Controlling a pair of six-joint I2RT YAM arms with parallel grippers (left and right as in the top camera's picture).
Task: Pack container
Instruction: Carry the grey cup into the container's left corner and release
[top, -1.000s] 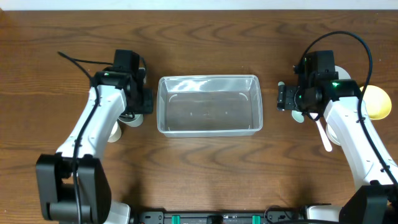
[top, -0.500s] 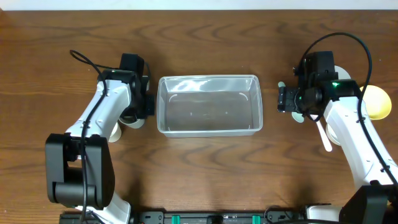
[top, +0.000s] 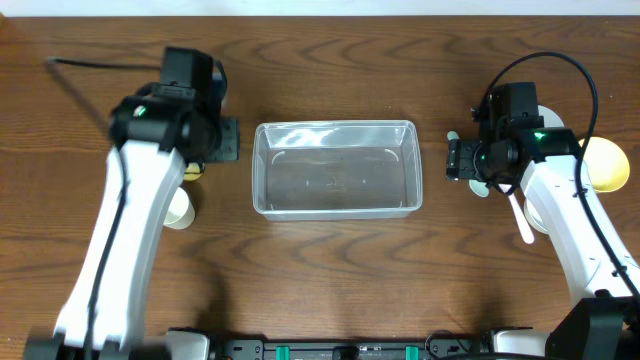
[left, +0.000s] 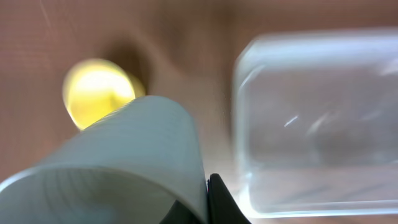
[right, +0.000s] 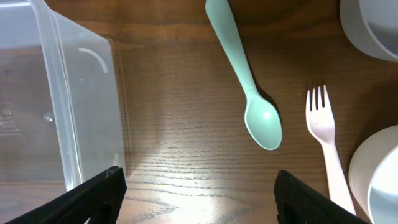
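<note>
The clear plastic container (top: 335, 168) stands in the middle of the table, with nothing visible in it. It also shows in the left wrist view (left: 317, 118) and the right wrist view (right: 50, 93). My left gripper (top: 215, 140) is raised just left of the container. It is shut (left: 206, 204) on the rim of a pale grey cup (left: 124, 162). A yellow cup (left: 98, 90) sits on the table below it. My right gripper (top: 458, 158) is open and empty (right: 199, 199), low over the wood just right of the container.
A mint spoon (right: 245, 81) and a white fork (right: 326, 143) lie right of the container. A grey bowl (right: 373, 25) and a white bowl (right: 379, 180) sit beyond them. A yellow bowl (top: 608, 165) is at far right. A cream cup (top: 178, 205) stands at left.
My left arm has risen and swung back with the pale grey cup in its gripper, which uncovers a yellow cup beneath. The right arm has not moved.
</note>
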